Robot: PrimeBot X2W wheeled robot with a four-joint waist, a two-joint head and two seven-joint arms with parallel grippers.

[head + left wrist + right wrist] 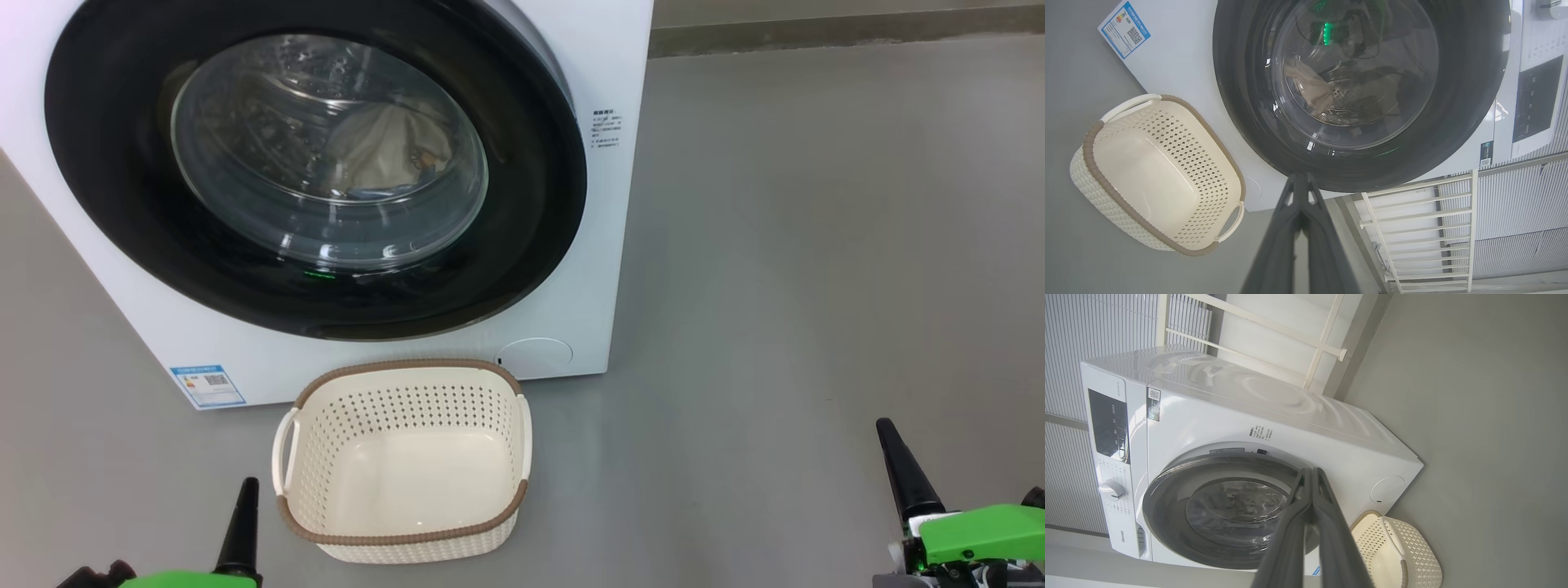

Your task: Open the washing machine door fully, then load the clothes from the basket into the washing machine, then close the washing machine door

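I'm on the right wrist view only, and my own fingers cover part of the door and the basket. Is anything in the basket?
Observer: No. In the head view the basket is empty down to its bare floor.
Operator: So where are the clothes?
Observer: Behind the glass of the washing machine door. The clothes show there as a cream bundle.
Operator: And the left end effector? I can't see it from here.
Observer: In the left wrist view the left end effector is shut with nothing in it. Its tips point toward the door's black rim.
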